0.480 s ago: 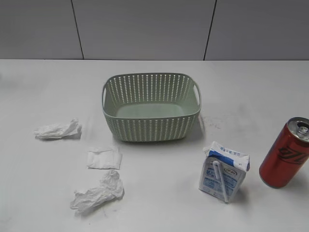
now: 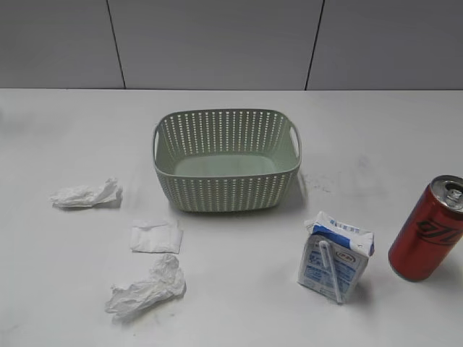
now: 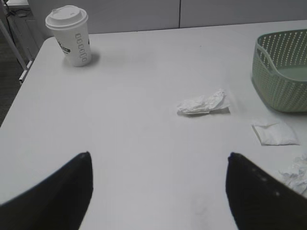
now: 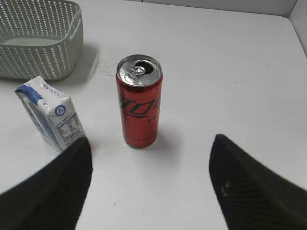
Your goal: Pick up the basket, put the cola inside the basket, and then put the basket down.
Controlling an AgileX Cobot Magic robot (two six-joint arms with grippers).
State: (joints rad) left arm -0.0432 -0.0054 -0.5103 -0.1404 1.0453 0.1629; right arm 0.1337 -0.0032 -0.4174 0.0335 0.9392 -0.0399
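The pale sage-green slotted plastic basket sits empty mid-table, the tall slim red cola can upright beside a blue-and-white drink carton, both grippers spread wide, grasping nothing.

the cola carries large dark stylised lettering down its red side, too stylised to read as a word. the drink carton bears a round blue emblem and a panel of fine print, both too small to read. the paper cup shows a column of small unreadable marks.
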